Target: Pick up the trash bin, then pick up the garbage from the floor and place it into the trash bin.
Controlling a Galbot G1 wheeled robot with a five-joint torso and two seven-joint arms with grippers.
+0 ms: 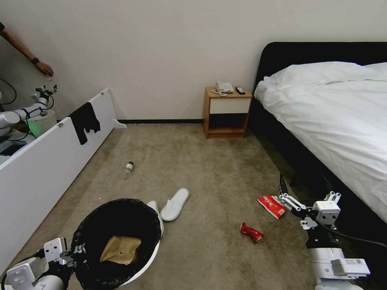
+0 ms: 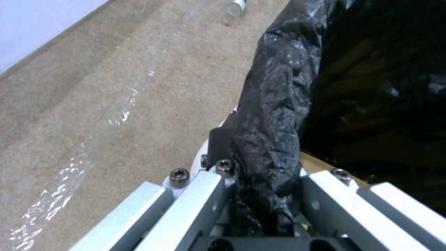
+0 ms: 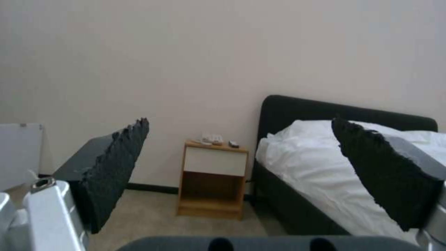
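Observation:
The trash bin (image 1: 151, 257), white with a crinkled black bag, is at the lower left of the head view, tilted, with a brown paper bag (image 1: 120, 249) inside. My left gripper (image 1: 74, 251) is shut on its rim; the left wrist view shows the left gripper (image 2: 260, 181) clamping the bag-covered rim (image 2: 271, 115). Garbage lies on the carpet: a green-capped bottle (image 1: 129, 166), a white slipper (image 1: 175, 204), a second slipper (image 1: 155, 208) partly behind the bin, a crushed red can (image 1: 251, 233) and a red snack packet (image 1: 272, 206). My right gripper (image 1: 304, 185) hangs open and empty just right of the packet, its fingers (image 3: 116, 167) wide apart.
A low white board (image 1: 48, 161) with a black cloth (image 1: 84, 121) runs along the left. A wooden nightstand (image 1: 226, 112) stands at the far wall, and a bed (image 1: 334, 121) fills the right side. Another robot's arm (image 1: 24, 110) and a pale bucket (image 1: 40, 123) are at far left.

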